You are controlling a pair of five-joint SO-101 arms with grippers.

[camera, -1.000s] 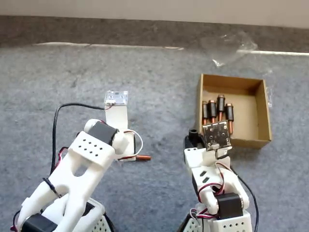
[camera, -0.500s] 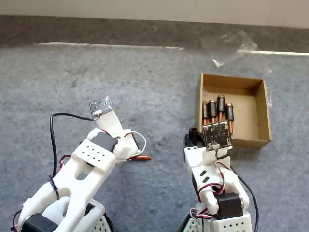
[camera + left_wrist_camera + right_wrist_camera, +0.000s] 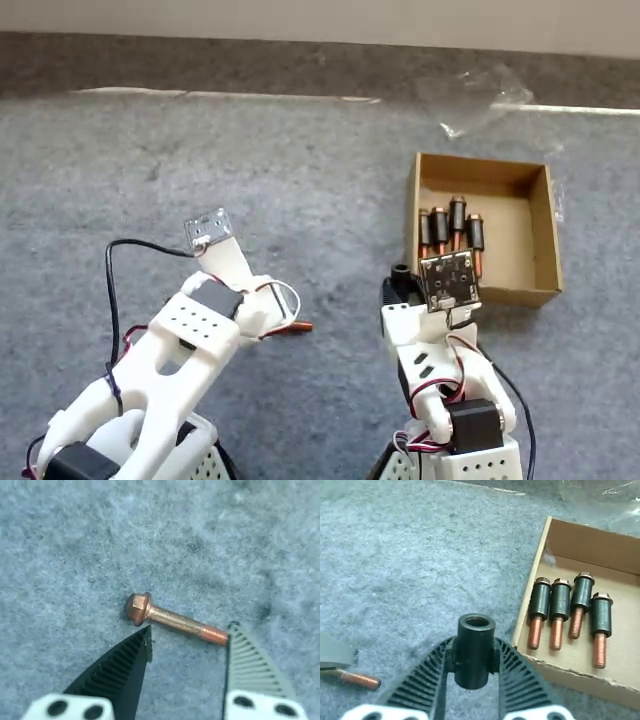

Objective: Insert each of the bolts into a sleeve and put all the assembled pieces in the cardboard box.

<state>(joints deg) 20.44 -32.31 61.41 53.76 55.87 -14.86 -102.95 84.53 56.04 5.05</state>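
Lying flat on the fuzzy grey felt worktop (image 3: pixel 330 180) is one small copper-coloured metal bolt (image 3: pixel 172 620) with a six-sided head. The left claw (image 3: pixel 190 628) hangs right over it and is spread wide, with nothing in it. The bolt sits just past the two finger tips. Its head is close to the tip of the dark finger (image 3: pixel 125 665), and its screw end is close to the tip of the pale finger (image 3: pixel 250 665).

So the long way of the bolt runs from one finger across to the other. That is the thing to watch. If the claw closed like this, I think it would push on the two ends of the bolt. The bolt could then tip up or skid away. Turning the claw so its fingers meet across the thin middle part looks like the safer way.

The left arm is much the nearer one to the bolt. The bolt's screw end points toward the right arm's side.

The right claw (image 3: pixel 474 645) is closed around a short black metal sleeve (image 3: pixel 476 630). It holds the sleeve upright with the hole facing up, beside the brown cardboard box (image 3: pixel 480 165). Four finished pieces (image 3: pixel 450 235) lie side by side in that box. I think this bolt and this sleeve are the last pair to join.
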